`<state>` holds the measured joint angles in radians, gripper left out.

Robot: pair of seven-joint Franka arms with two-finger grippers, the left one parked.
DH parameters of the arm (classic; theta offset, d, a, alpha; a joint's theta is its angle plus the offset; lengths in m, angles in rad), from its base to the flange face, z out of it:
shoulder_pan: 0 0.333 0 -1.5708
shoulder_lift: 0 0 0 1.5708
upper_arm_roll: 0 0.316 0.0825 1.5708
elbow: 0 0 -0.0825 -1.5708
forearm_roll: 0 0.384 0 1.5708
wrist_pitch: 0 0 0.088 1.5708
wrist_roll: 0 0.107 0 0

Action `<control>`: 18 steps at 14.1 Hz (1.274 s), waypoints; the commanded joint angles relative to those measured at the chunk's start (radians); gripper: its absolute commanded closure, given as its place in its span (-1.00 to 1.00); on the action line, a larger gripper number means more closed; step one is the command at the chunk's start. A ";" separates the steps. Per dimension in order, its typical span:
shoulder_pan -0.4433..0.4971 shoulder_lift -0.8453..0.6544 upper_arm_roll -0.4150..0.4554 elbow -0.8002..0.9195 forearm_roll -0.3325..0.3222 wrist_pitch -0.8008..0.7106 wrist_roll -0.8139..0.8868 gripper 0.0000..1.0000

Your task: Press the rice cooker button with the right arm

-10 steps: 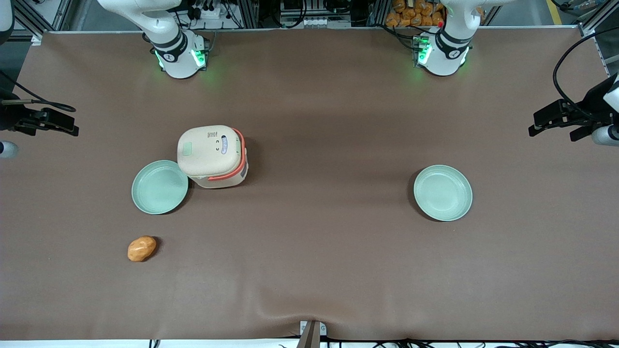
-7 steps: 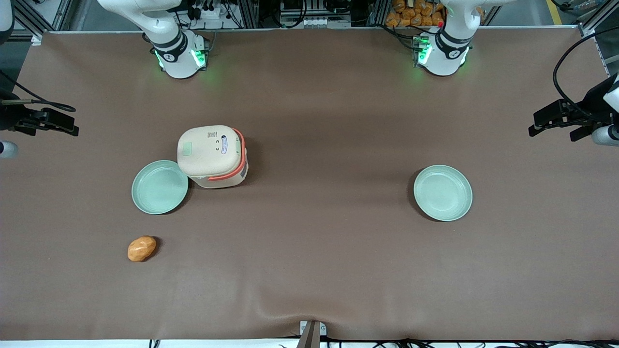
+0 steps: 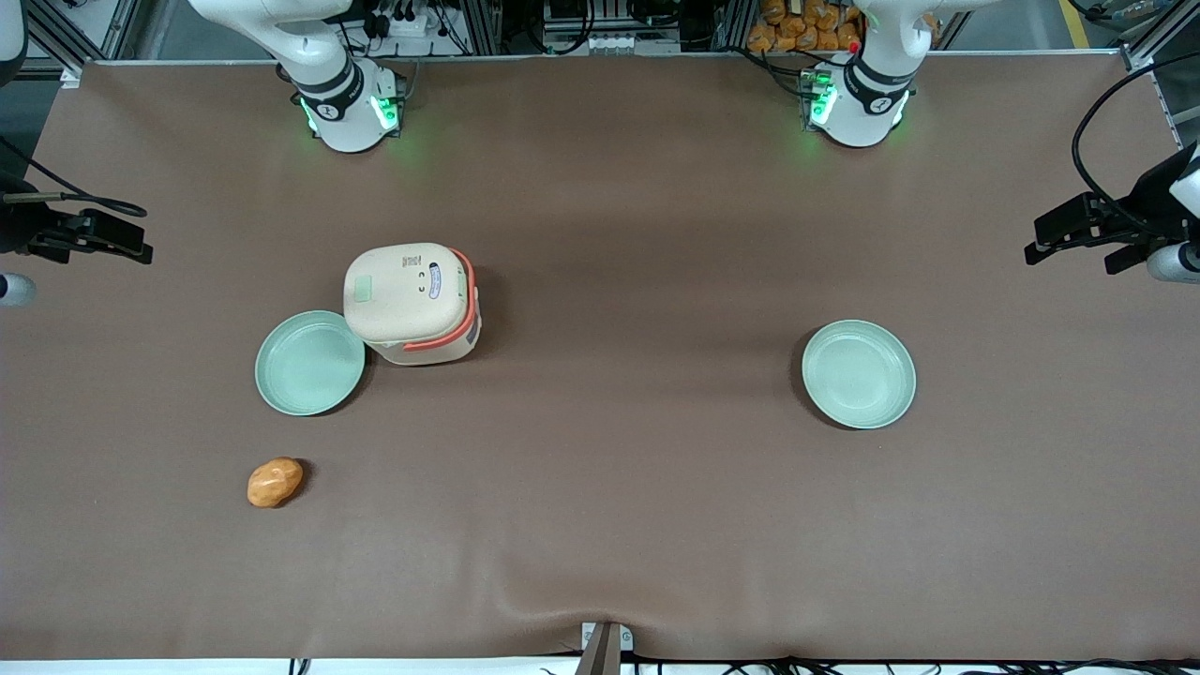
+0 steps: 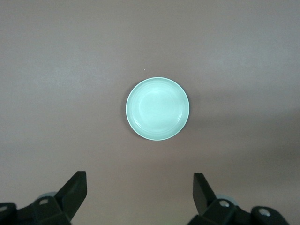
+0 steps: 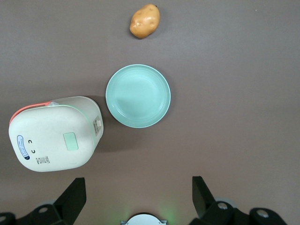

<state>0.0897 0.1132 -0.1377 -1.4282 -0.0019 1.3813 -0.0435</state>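
The cream-beige rice cooker (image 3: 412, 302) stands on the brown table with its lid shut and its coral-orange handle band lying round the lid. A pale green square patch (image 3: 364, 289) sits on the lid. The cooker also shows in the right wrist view (image 5: 54, 136). My right arm rises from its base (image 3: 342, 108) out of the front view, but the gripper shows at its left edge. In the right wrist view the gripper (image 5: 138, 190) is open and empty, high above the table, looking down on the cooker from a distance.
A pale green plate (image 3: 309, 364) touches the cooker, nearer the front camera; it also shows in the right wrist view (image 5: 138, 95). A potato (image 3: 275, 482) lies nearer still. A second plate (image 3: 858, 373) lies toward the parked arm's end.
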 commanded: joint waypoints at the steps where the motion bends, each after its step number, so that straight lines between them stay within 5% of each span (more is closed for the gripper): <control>1: 0.012 -0.009 -0.008 -0.003 -0.026 -0.001 -0.019 -1.00; 5: 0.057 -0.009 0.001 -0.001 -0.082 -0.001 -0.022 -1.00; 15: 0.163 0.002 0.038 -0.029 -0.072 -0.004 0.003 -1.00; 18: 0.205 0.002 0.078 -0.089 -0.069 -0.021 0.120 0.19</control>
<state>0.2654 0.1225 -0.0867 -1.4721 -0.0569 1.3691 -0.0038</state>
